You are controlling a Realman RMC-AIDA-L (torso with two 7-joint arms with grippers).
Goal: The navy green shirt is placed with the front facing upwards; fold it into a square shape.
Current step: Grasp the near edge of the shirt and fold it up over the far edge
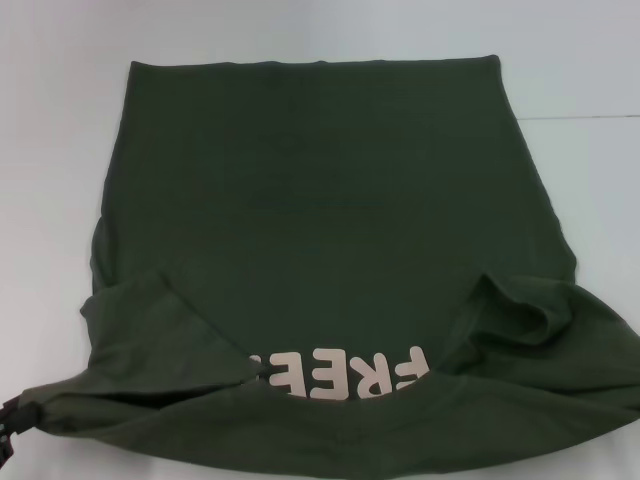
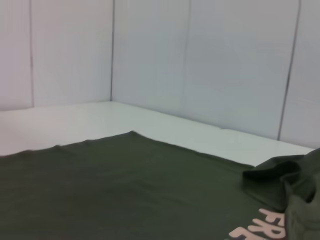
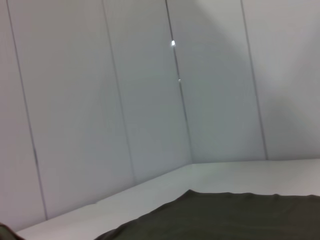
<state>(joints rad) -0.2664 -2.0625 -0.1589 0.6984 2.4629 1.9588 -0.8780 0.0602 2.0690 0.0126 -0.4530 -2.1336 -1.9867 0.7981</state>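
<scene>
No containers in any view; the only work item is the shirt (image 1: 320, 250) on the white table (image 1: 60, 150).

Shirt position: spread flat across the middle of the table, hem edge at the far side, collar end toward the robot. Near edge lifted and drawn up into a band across the bottom of the head view, so it partly covers the pale lettering (image 1: 345, 372). Letters read upside down from the head camera; only "FREE" shows in part, the lower halves tucked under the raised fold. Both sleeves are folded inward over the body: one on the left (image 1: 165, 325), one on the right (image 1: 530, 310), the right one puckered.

Hidden or cut off: collar not visible. Shirt runs off the bottom and right edges of the head view. Small print on the front cannot be made out.

Left gripper (image 1: 8, 425): only a dark sliver at the lower left edge of the head view, touching the bunched corner of the shirt. Its jaws are nearly closed.

Right gripper: not seen in any view. Right wrist view shows only the shirt's far portion (image 3: 225, 217), table and wall panels (image 3: 100, 100).

Left wrist view: flat shirt body, folded sleeve, part of the lettering (image 2: 260, 227).
</scene>
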